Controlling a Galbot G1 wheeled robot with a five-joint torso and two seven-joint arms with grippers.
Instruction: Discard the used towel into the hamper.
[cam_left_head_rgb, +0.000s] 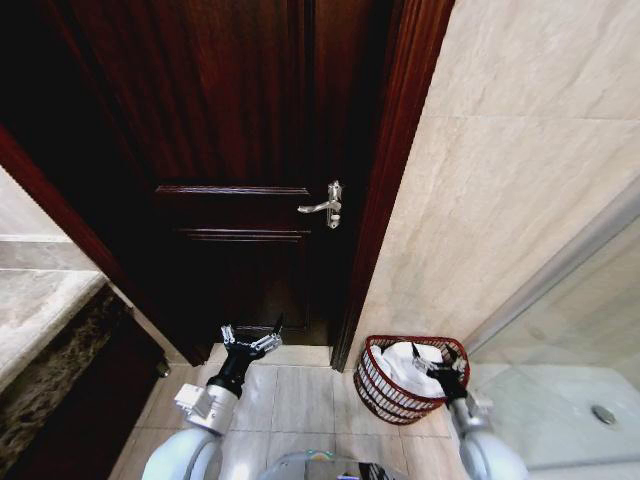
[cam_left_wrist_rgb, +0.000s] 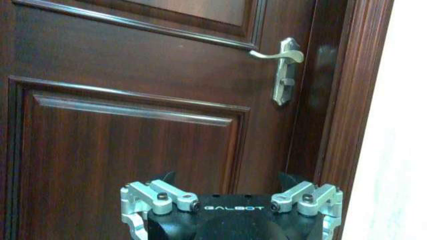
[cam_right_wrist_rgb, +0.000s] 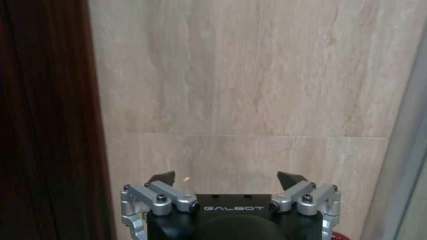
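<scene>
The hamper (cam_left_head_rgb: 377, 388), a round red-brown wire basket, stands on the floor tiles by the door frame at the foot of the wall. A white towel (cam_left_head_rgb: 405, 362) lies crumpled inside it. My right gripper (cam_left_head_rgb: 443, 366) is held level, well above the hamper. In the right wrist view the right gripper (cam_right_wrist_rgb: 227, 179) is open with nothing between its fingers, facing the tiled wall, and a bit of the hamper's rim (cam_right_wrist_rgb: 341, 236) shows. My left gripper (cam_left_head_rgb: 252, 336) is held open in front of the door, also open in the left wrist view (cam_left_wrist_rgb: 228, 179).
A dark wooden door (cam_left_head_rgb: 240, 150) with a metal lever handle (cam_left_head_rgb: 325, 206) is straight ahead. A marble counter (cam_left_head_rgb: 40, 310) is on the left. A glass shower partition (cam_left_head_rgb: 570, 260) and a floor drain (cam_left_head_rgb: 603, 413) are on the right. Beige floor tiles (cam_left_head_rgb: 300, 395) lie between.
</scene>
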